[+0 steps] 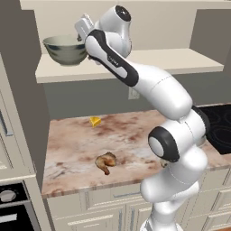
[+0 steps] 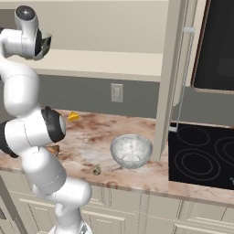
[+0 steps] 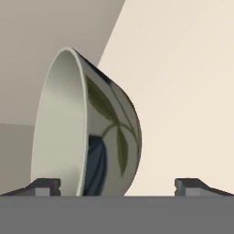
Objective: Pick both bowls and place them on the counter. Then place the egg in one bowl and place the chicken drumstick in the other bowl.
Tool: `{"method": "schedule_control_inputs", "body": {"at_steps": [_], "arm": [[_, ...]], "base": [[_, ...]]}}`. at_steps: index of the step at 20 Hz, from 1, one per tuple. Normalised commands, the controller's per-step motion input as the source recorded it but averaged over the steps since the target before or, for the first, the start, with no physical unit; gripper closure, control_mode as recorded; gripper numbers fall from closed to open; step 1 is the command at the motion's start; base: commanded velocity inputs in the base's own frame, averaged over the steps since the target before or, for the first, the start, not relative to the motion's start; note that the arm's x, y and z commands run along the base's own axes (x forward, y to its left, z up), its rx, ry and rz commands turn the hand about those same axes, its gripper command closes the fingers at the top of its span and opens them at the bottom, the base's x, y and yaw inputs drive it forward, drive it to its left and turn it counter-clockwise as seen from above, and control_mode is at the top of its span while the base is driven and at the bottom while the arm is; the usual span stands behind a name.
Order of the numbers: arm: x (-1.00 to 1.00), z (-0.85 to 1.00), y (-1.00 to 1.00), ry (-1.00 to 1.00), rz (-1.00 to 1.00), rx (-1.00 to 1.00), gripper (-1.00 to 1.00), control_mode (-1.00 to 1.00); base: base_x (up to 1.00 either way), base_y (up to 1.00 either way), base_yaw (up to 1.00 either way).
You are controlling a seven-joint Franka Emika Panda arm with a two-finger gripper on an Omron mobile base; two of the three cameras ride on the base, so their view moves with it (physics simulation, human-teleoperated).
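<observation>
The dark grey-green bowl (image 1: pixel 66 49) with a pale inside stands on the beige shelf; in the hand view the same bowl (image 3: pixel 87 132) appears rolled on its side and shows a leaf pattern. My gripper (image 1: pixel 81 30) is at the bowl's right rim, open, and the rim wall lies between the fingertips (image 3: pixel 45 186), nearer the left one. On the marbled counter (image 2: pixel 137 125) the white speckled bowl (image 2: pixel 131 151) stands upright. The egg (image 2: pixel 96 170) lies just left of it. The chicken drumstick (image 1: pixel 106 162) lies near the counter's front edge.
A yellow cheese wedge (image 1: pixel 95 121) sits near the back wall. A black stovetop (image 2: pixel 205 155) adjoins the counter on the right, past a tall cabinet panel (image 2: pixel 167 82). The shelf (image 1: pixel 149 61) runs right of the bowl, with a wall outlet (image 2: pixel 117 93) below it.
</observation>
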Motion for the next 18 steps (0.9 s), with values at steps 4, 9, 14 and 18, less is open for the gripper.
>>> {"method": "schedule_control_inputs", "body": {"at_steps": [4, 9, 14, 18], "arm": [[0.06, -0.08, 0.03, 0.00, -0.02, 0.00, -1.00, -1.00], [0.08, -0.04, 0.10, 0.01, -0.02, 0.00, -1.00, -1.00], [0.16, 0.00, 0.12, 0.05, -0.01, 0.00, -1.00, -1.00], [0.21, 0.00, 0.14, 0.06, 0.00, 0.00, -1.00, -1.00]], "base": [[0.00, 0.00, 0.00], [0.00, 0.00, 0.00], [0.00, 0.00, 0.00], [0.00, 0.00, 0.00]]}}
